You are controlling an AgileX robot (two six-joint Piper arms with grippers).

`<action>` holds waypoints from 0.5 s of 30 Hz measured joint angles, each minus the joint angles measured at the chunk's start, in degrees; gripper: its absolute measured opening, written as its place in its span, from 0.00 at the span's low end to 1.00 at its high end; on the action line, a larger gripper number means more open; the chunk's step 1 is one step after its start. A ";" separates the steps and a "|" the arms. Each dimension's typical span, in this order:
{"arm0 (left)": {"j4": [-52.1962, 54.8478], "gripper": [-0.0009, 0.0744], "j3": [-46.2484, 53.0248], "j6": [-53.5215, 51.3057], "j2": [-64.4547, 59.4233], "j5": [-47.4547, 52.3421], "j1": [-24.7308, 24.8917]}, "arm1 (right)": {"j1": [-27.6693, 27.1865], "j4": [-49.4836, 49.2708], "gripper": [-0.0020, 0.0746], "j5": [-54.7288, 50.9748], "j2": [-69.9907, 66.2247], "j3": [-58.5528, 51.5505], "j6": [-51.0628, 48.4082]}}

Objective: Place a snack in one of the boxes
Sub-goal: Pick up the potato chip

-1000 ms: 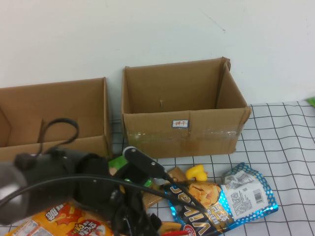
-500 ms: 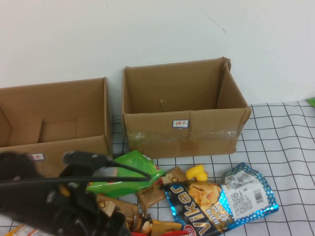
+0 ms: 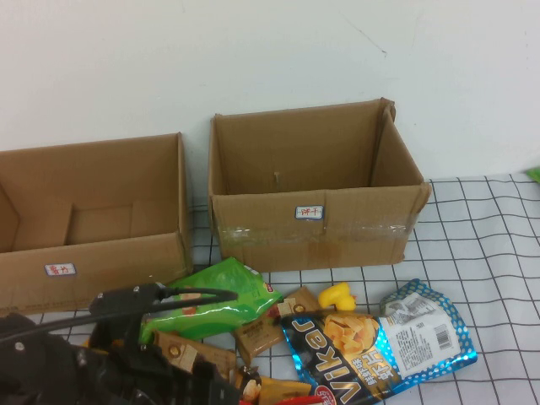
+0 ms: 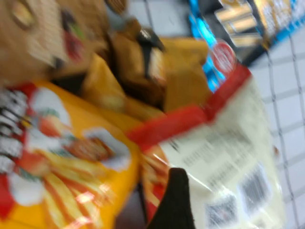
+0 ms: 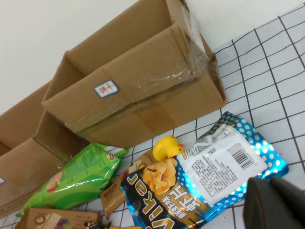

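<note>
The snack (image 4: 224,152), a cream bag with a red end and a barcode, lies on the table against an orange-yellow bag (image 4: 57,157). My left gripper (image 4: 236,191) hovers close over it, open, with one dark finger (image 4: 175,202) showing and the bag lying loose below. In the high view the left arm (image 3: 84,367) is low at the front left. The low, wide box (image 3: 93,228) with a white label (image 3: 59,270) stands at the back left. My right gripper (image 5: 276,202) hangs shut and empty over the table beside the Vikar bag's corner.
A taller taped box (image 3: 312,219) stands at the back centre. In front lie a green chip bag (image 3: 211,299), the blue-black Vikar bag (image 3: 380,342), a yellow toy duck (image 3: 337,295) and brown snack packs (image 3: 257,333). The checked cloth (image 3: 481,253) is bare to the right.
The left arm has drawn back and down toward the front left, uncovering the green bag and the left box's label. The right arm has not moved.
</note>
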State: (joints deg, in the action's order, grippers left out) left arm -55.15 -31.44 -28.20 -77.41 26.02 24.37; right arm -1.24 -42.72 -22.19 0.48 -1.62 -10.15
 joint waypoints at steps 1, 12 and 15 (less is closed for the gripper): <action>-0.40 0.76 0.00 -0.26 -0.64 -1.01 0.00 | 0.00 -0.14 0.02 0.00 0.00 0.00 0.00; -4.76 0.76 0.00 -2.12 -10.70 -2.43 0.00 | 0.00 -0.58 0.03 0.00 0.00 0.00 -0.15; -8.97 0.76 0.00 -5.62 -12.54 -2.92 0.00 | 0.00 -0.58 0.02 0.00 0.00 0.00 -0.25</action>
State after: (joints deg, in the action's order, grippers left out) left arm -64.12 -31.44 -33.82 -89.95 23.10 24.37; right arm -1.24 -43.30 -22.19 0.48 -1.62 -10.39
